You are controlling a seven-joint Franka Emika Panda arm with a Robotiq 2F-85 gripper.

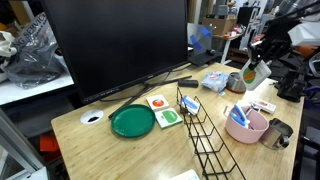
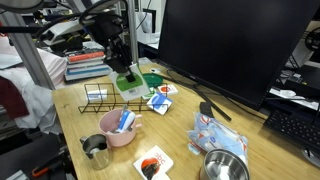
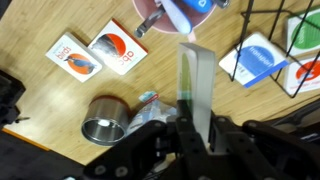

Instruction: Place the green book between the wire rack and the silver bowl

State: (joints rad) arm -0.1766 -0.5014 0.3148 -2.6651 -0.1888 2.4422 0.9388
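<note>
Pinching the green book point(image 2: 128, 86) upright, the gripper point(image 2: 125, 75) is needing a high 4 o'clock traverse past wire rack point(image 2: 105, 98) toward silver bowl point(image 2: 226, 166).

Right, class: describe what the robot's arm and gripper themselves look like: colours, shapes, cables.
The robot arm has rounded white segments with dark joints. The gripper is black, blocky and two-fingered. Dark cables run along the arm. No markings are readable.

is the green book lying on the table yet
No, the pincer holds the green book in the air above the table beside the wire rack.
</note>
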